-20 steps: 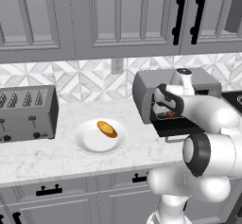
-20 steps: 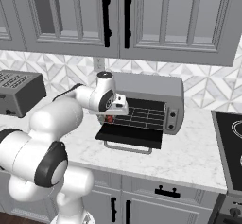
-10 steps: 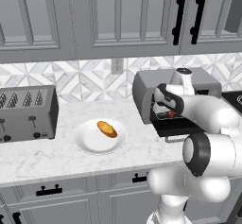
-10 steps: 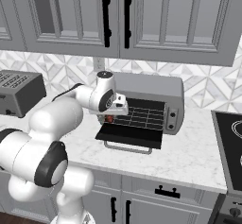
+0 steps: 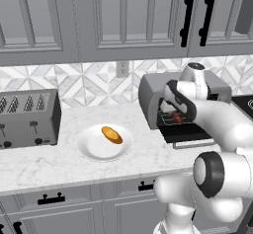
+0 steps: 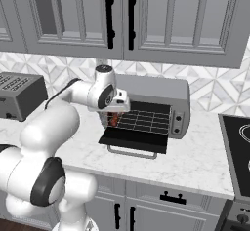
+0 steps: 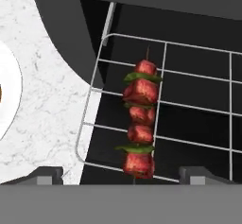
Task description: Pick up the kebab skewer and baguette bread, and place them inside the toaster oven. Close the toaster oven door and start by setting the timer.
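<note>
The kebab skewer [image 7: 140,126] lies on the wire rack [image 7: 198,100] at the left side of the toaster oven [image 6: 156,92], with red chunks and green bits along it. My gripper [image 7: 122,176] hangs just over its near end, open, the fingertips [image 7: 45,173] wide apart and touching nothing. From the base cameras the gripper [image 5: 172,113] sits at the oven mouth above the skewer [image 6: 114,120]. The toaster oven door [image 6: 134,140] is dropped open and flat. The baguette bread [image 5: 112,135] rests on the white plate [image 5: 94,151], left of the oven.
A grey slot toaster [image 5: 27,117] stands at the counter's left end. A stovetop [image 6: 237,137] lies right of the oven. Upper cabinets [image 5: 123,16] hang above. The plate's rim [image 7: 9,105] shows beside the oven in the hand view.
The jaws have spread apart, letting go of the skewer, which now lies on the rack. The arm has moved up off the skewer.
</note>
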Controlling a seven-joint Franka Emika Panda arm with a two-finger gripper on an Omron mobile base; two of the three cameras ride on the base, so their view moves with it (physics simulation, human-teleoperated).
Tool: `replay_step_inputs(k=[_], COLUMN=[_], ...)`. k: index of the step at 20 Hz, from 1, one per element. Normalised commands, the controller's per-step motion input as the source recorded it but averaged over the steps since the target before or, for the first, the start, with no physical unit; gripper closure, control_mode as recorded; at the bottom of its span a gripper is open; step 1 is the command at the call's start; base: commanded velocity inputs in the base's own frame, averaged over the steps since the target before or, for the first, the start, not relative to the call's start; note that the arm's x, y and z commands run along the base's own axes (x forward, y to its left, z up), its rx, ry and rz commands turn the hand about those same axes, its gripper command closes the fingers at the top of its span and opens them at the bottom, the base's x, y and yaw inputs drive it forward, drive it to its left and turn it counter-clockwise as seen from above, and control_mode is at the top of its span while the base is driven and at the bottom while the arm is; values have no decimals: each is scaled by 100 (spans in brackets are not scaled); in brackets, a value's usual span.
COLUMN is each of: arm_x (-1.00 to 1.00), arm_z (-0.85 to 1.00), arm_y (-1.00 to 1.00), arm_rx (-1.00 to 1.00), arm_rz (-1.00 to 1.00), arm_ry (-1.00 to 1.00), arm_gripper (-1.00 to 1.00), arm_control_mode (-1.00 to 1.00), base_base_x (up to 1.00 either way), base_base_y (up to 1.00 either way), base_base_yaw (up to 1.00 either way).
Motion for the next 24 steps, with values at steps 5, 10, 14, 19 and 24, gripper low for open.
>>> replay_step_inputs(k=[5, 10, 14, 19, 24], arm_x=[-96, -89, -12, 71, 90], arm_z=[34, 0, -2, -2, -20], arm_y=[71, 96, 100, 95, 45], arm_rx=[0, 0, 0, 0, 1], arm_rz=[-4, -7, 2, 13, 31], arm_ry=[-5, 0, 0, 7, 14], arm_gripper=[-100, -100, -100, -100, -100], arm_control_mode=[-100, -100, -100, -100, -100], base_base_x=[0, 0, 0, 0, 0], base_base_y=[0, 0, 0, 0, 0], base_base_yaw=[0, 0, 0, 0, 0])
